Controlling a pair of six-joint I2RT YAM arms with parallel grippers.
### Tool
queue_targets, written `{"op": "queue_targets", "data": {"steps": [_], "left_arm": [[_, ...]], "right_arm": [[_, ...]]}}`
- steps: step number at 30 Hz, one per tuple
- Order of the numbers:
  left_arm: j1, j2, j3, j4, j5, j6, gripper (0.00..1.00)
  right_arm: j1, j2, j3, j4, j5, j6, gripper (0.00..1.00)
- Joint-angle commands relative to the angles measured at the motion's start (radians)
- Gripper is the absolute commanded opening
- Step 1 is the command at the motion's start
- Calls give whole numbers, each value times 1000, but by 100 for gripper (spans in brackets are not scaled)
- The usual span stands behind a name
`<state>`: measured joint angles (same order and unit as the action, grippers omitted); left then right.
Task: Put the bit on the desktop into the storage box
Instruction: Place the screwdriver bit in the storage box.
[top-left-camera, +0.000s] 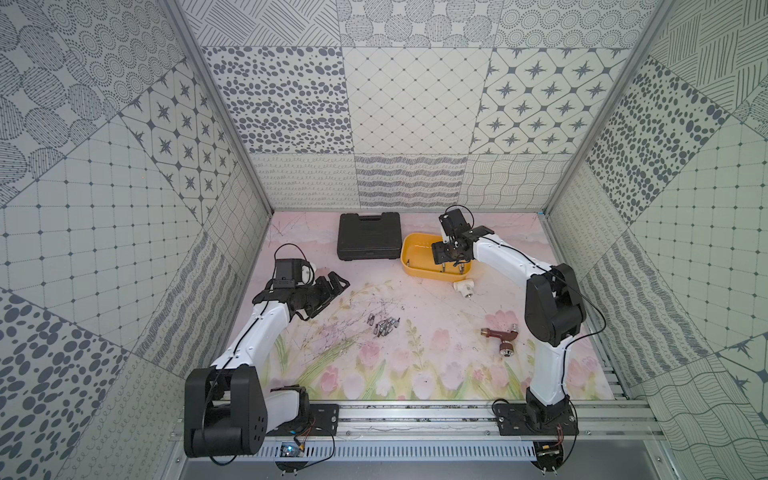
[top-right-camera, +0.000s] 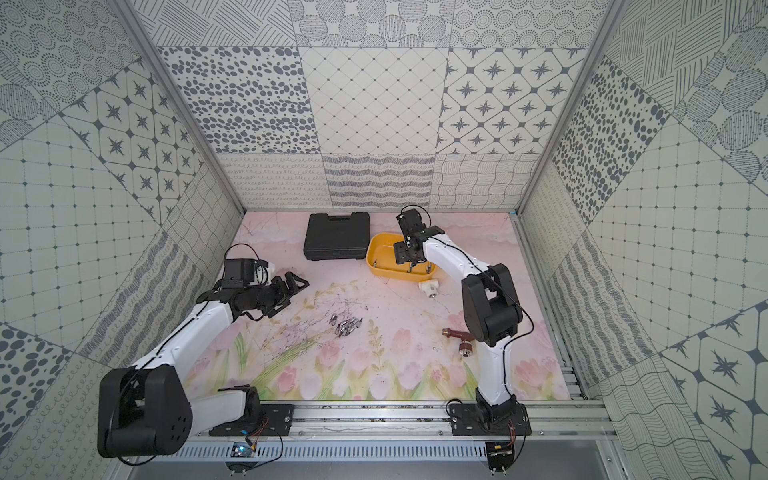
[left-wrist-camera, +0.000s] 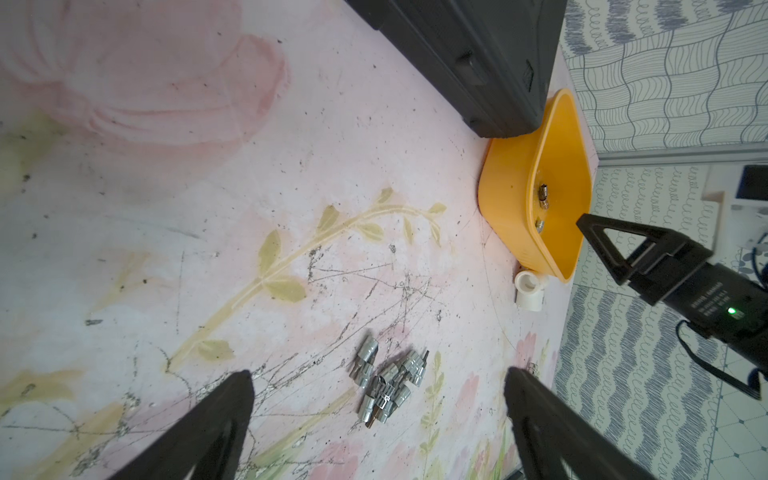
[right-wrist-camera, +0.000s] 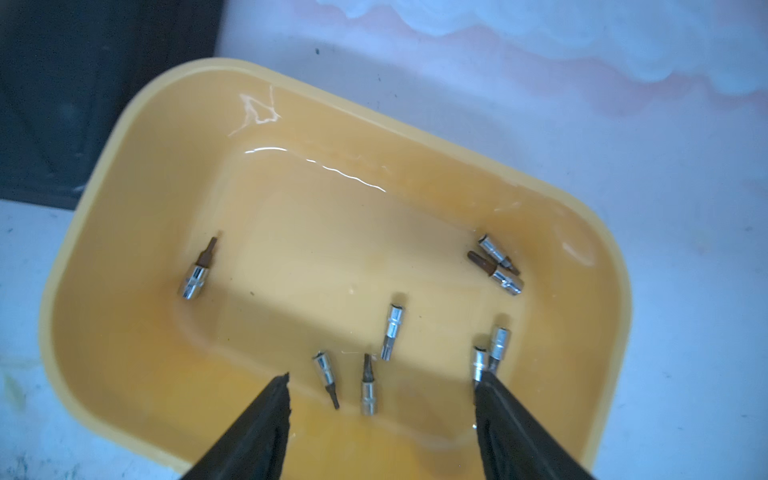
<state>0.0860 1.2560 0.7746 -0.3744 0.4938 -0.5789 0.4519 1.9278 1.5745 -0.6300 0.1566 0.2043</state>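
The loose bits (top-left-camera: 384, 326) lie in a small heap on the surface, a little below and left of the middle of the floor area in both top views. They are short silver stubs, touching and partly overlapping and pointing every which way, so the heap has no single long axis. Any one bit would have to be lined up on its own.

The yellow box (top-left-camera: 419, 270) sits above and to the right of the heap, well apart from it. Several bits (right-wrist-camera: 392, 332) already lie scattered on its floor.

The right hand (right-wrist-camera: 384, 377) hangs over the near side of the box with its fingers spread and nothing between them. The left hand (top-left-camera: 336, 282) is to the upper left of the heap, spread wide and empty, hovering above the surface. In the left wrist view the heap shows between its two fingers (left-wrist-camera: 232, 399) and just ahead of them.

By my reckoning the left hand is the nearer one and already faces the heap. It would have to travel down and to the right in a top view. The right hand would have to come back down and to the left across the surface.

A black case (top-left-camera: 369, 236) touches or nearly touches the box on its left. A white pipe piece (top-left-camera: 461, 287) rests just below the box, and a brown fitting (top-left-camera: 500, 338) lies to the right of the heap, clear of both paths.
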Motion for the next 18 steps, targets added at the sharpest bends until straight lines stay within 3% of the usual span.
{"op": "queue_targets", "data": {"steps": [1, 3, 18], "left_arm": [[4, 0, -7, 11, 27, 18, 99], [3, -1, -7, 13, 29, 17, 99], [2, -2, -6, 12, 28, 17, 99]], "right_arm": [[-2, -91, -67, 75, -15, -8, 91], [-2, -132, -105, 85, -15, -9, 97], [39, -365, -313, 64, -19, 82, 97]]}}
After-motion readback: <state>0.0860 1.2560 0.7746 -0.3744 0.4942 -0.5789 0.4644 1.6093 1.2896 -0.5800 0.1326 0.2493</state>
